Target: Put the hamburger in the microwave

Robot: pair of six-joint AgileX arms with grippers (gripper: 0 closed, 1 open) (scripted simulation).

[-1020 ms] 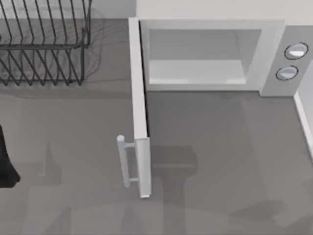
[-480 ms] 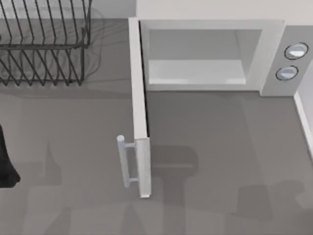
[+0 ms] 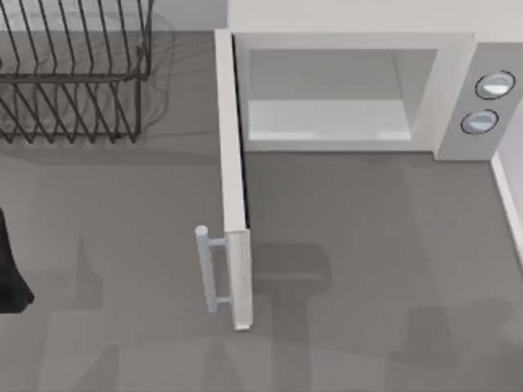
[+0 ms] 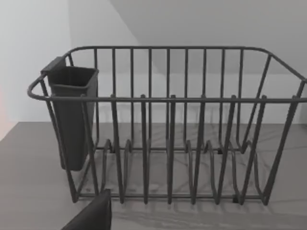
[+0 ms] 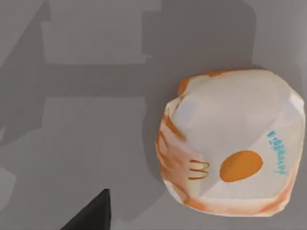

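From above, one microwave (image 3: 351, 90) stands at the table's (image 3: 368, 245) far edge toward the right, its one door (image 3: 233, 180) swung fully open toward the near edge, one bar handle (image 3: 208, 269) on it, two knobs (image 3: 488, 102) at its right. One wire rack (image 3: 73, 73) sits in the far left corner. The left arm (image 3: 10, 269) rests at the left edge.

The left wrist view faces that rack (image 4: 168, 129), with one dark cup (image 4: 72, 115) at its end.

The right wrist view looks down on one wrapped hamburger (image 5: 230, 143) lying on the table (image 5: 76, 120). Whether either tool is open, I cannot tell.
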